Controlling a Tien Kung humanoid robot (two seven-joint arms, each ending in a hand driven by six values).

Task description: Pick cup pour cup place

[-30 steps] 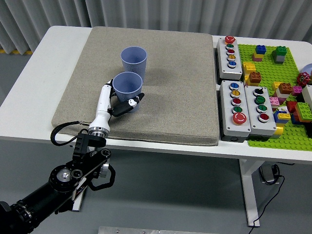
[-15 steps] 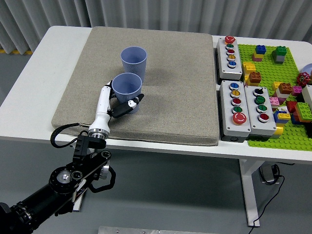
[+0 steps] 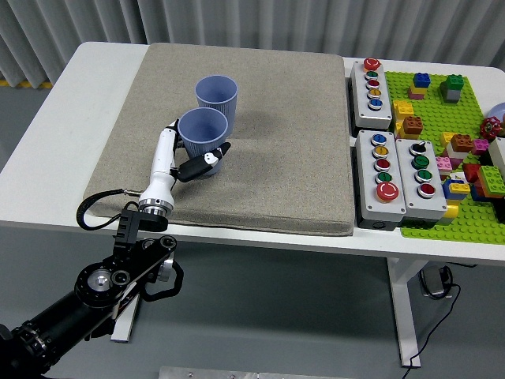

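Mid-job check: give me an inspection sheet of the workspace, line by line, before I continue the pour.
Surface: white table, grey mat on it.
Job's things: near cup grasped; far cup upright on the mat just behind it.
Clutter: three button boxes, green brick plate with loose bricks, at right.
Hands: left hand wrapped round the near cup; right hand not in view.
Cables: black cable looping at the left wrist; floor cable.
Surroundings: grey curtain behind.
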